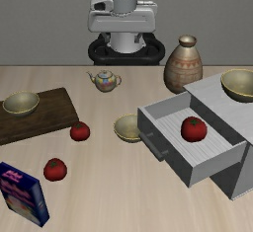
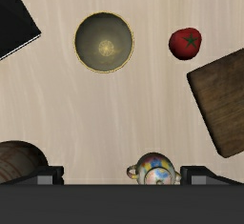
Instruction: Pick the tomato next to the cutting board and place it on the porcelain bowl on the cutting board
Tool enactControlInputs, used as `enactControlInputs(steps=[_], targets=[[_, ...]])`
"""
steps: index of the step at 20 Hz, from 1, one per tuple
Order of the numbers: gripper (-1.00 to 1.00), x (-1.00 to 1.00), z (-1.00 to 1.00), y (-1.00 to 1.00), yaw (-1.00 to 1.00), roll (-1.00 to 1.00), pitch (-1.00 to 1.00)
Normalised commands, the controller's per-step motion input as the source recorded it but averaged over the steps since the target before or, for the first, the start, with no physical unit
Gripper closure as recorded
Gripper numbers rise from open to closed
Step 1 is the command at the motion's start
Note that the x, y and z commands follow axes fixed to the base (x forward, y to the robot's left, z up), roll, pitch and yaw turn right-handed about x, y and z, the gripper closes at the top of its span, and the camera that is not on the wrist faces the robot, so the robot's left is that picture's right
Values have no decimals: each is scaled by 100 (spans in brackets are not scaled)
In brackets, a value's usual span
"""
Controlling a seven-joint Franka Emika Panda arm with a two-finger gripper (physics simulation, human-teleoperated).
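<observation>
Wrist view, tomato [image 2: 186, 43] upright, stem up, beside cutting board [image 2: 224, 99]

The exterior view looks down from the front; the wrist view, straight down, shares teapot [image 1: 105, 79] and tomato [image 1: 80, 131].

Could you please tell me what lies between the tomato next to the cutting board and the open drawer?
A bowl stands between that tomato and the drawer, touching neither. The wrist view shows this.
</observation>
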Motion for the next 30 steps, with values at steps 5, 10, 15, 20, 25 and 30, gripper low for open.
enactControlInputs(steps=[5,10,15,20,25,30], targets=[[-100,20,0,-80,0,0,0],[-100,0,0,-100,0,0,0],[-100,80,0,-20,0,0,0],[-100,100,0,0,0,0,0],[-100,60,-40,0,0,0,0],[-100,0,-100,0,0,0,0]])
